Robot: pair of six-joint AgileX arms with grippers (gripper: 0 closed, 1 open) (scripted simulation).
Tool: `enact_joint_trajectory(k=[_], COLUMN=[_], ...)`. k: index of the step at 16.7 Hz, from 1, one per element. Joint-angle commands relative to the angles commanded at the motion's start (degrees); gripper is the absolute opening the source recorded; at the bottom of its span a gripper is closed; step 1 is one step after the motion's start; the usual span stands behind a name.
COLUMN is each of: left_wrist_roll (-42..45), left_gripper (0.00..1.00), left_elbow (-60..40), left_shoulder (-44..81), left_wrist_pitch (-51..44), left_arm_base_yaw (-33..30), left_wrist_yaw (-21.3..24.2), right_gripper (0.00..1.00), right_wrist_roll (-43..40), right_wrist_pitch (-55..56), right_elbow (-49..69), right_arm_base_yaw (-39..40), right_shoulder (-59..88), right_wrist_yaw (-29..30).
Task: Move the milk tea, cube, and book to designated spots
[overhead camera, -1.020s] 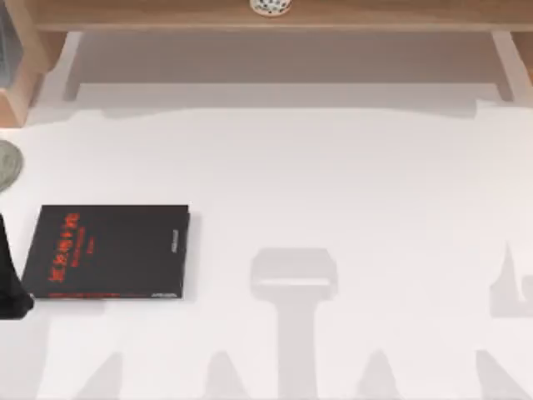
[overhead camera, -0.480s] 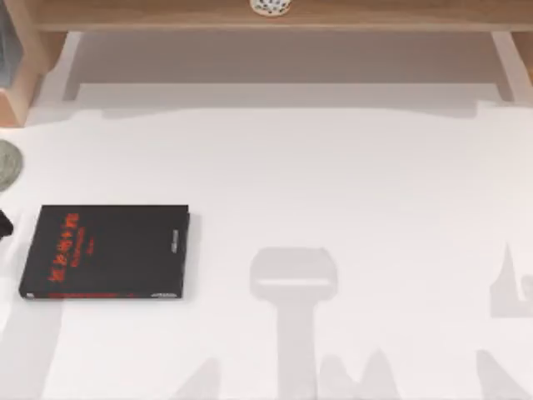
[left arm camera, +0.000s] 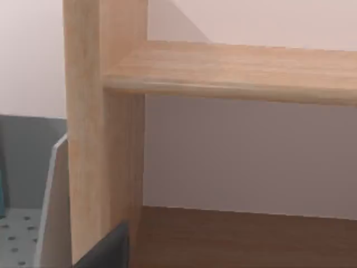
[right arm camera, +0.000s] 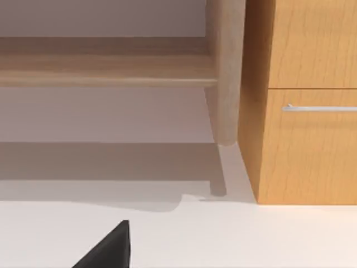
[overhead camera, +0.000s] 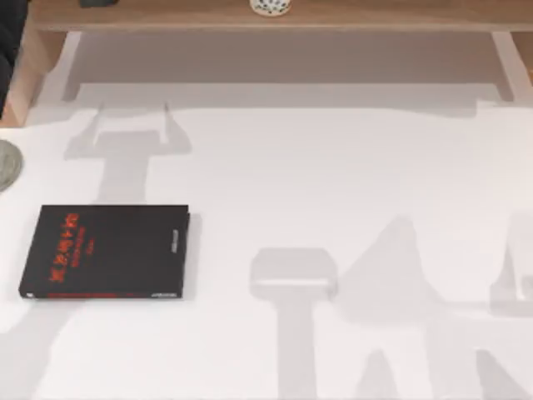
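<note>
- Gone from beside the black book's (overhead camera: 104, 252) left edge, my left arm (overhead camera: 12, 42) now shows as a dark shape well beyond the book's far-left corner, against the wooden shelf (overhead camera: 275, 18). The black book itself has not shifted.
- Nearest to me, the right gripper (right arm camera: 109, 251) sits idle, well to the right of the black book, looking across the white table (overhead camera: 350, 183) at a drawer cabinet (right arm camera: 312, 139). I cannot tell how wide it is open or whether it holds anything.
- The black book lies flat and untouched. It looks like the task's book, and passing it over would waste the move.
- Beyond the black book, the left gripper (left arm camera: 109, 251) is close against the shelf post (left arm camera: 103, 139), under the shelf board (left arm camera: 240, 70). I cannot tell its opening or its load. My worry is a scrape or knock on the post or board if I drive forward or lift carelessly.
- A teal sliver (left arm camera: 1, 195) sits beside a grey perforated panel (left arm camera: 19, 237), past that post. It may be a light-blue book, but I cannot tell, and reaching on a guess risks a bad grasp.
- Farthest, beyond and right of the black book, a spotted white object (overhead camera: 271, 7) rests on the shelf. A bump to the shelf could topple it.
</note>
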State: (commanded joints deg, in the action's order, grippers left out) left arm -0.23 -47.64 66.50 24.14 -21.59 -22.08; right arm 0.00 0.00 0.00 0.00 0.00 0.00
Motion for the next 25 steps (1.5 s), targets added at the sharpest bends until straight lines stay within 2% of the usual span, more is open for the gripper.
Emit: enact_joint_trajectory(k=[5,9,12,19,25], left_wrist_roll=[0.32,0.63,0.72,0.69,0.58], left_gripper=[1.00,1.00,1.00,1.00,1.00], left_elbow=[-18.50,-28.34,-31.83,-32.80,-45.73], left_shoulder=[30.98,46.40,51.56,52.52,60.51], left_wrist_pitch=[8.97,13.64,15.30,15.04,10.20], left_arm_base_yaw=[-9.50,-14.92,-16.91,-16.70,-14.17], left_wrist_yaw=[-7.96,-12.11,-13.62,-13.40,-10.72], right_gripper=[1.00,1.00,1.00,1.00,1.00], right_wrist_roll=[0.00,0.00,0.00,0.00,0.00], right_wrist_pitch=[0.00,0.00,0.00,0.00,0.00], right_elbow=[0.00,0.00,0.00,0.00,0.00], right_arm_base_yaw=[0.00,0.00,0.00,0.00,0.00], right_shoulder=[0.00,0.00,0.00,0.00,0.00], right_wrist_yaw=[0.00,0.00,0.00,0.00,0.00])
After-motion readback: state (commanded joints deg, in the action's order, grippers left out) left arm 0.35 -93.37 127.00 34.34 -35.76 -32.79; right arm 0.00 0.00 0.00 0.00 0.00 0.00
